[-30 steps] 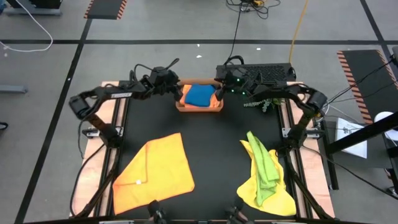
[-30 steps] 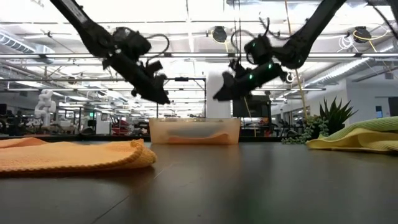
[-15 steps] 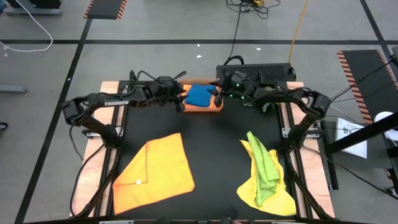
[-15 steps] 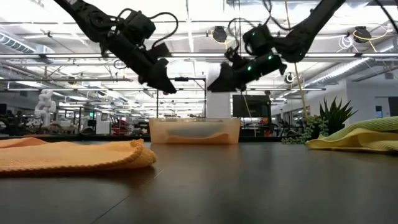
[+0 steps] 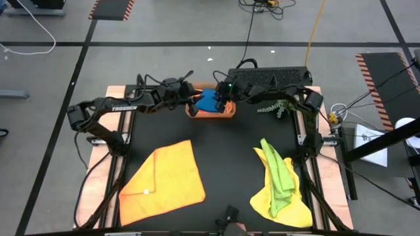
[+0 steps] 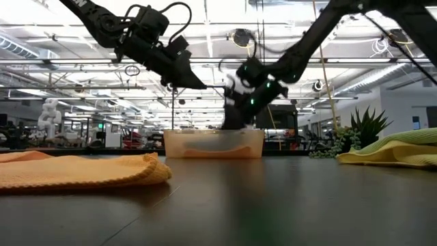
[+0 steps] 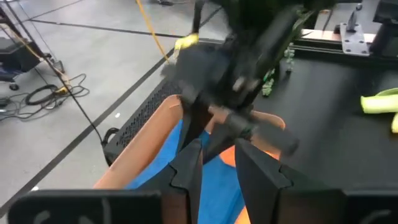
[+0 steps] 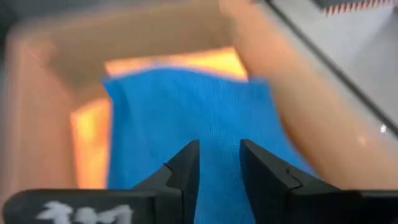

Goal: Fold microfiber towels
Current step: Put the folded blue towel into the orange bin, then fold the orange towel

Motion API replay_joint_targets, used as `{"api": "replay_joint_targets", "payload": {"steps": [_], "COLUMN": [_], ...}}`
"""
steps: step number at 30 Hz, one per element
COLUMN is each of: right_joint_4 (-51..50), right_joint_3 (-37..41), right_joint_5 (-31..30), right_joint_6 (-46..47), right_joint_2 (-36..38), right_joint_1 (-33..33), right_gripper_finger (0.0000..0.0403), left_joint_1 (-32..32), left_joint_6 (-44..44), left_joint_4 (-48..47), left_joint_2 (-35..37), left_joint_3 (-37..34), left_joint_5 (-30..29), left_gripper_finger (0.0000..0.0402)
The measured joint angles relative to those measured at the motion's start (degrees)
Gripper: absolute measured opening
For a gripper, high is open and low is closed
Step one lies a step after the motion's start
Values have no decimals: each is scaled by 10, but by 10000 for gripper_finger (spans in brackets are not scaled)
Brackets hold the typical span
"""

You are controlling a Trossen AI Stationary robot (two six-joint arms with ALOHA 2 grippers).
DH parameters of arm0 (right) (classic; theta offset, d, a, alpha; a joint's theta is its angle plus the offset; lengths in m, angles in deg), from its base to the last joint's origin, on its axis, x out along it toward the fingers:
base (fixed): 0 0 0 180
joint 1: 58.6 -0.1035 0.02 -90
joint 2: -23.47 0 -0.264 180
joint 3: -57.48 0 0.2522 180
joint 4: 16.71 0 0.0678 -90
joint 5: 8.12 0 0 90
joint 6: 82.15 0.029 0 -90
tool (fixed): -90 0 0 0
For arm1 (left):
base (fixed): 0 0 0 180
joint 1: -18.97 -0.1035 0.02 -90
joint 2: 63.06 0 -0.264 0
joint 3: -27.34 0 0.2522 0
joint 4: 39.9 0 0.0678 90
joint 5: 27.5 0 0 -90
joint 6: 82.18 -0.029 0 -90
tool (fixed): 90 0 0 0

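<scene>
Over the tray (image 5: 211,111), both hands converge on the blue towel (image 5: 209,100): right hand (image 5: 222,98) low, fingers slightly apart, likely to pinch it; left hand (image 5: 194,100) above, narrowly apart, empty.

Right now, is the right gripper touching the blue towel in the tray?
Cannot tell. The right wrist view shows the right gripper directly over the blue towel, but neither contact nor gap shows plainly.

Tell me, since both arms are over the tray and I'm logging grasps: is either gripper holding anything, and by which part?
Nothing is held. Left gripper and right gripper hover open over the blue towel in the tray.
</scene>
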Motion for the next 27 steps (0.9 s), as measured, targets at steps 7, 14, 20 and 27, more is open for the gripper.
{"api": "replay_joint_targets", "payload": {"steps": [7, 14, 20, 27], "right_joint_4": [-42, -66, -80, 111], "right_joint_3": [-14, -10, 13, 163], "right_joint_5": [7, 2, 4, 82], "right_joint_6": [23, 22, 15, 43], "right_joint_2": [-39, 25, 126, 232], "right_joint_1": [14, 11, -11, -87], "right_gripper_finger": [73, 71, 71, 71], "left_joint_1": [14, 24, 44, 138], "left_joint_6": [0, 0, 12, 26], "left_joint_4": [-1, -32, -123, -214], "left_joint_2": [-4, 13, 82, 145], "left_joint_3": [0, 0, 0, 0], "left_joint_5": [1, 1, 0, -38], "left_gripper_finger": [97, 97, 97, 97]}}
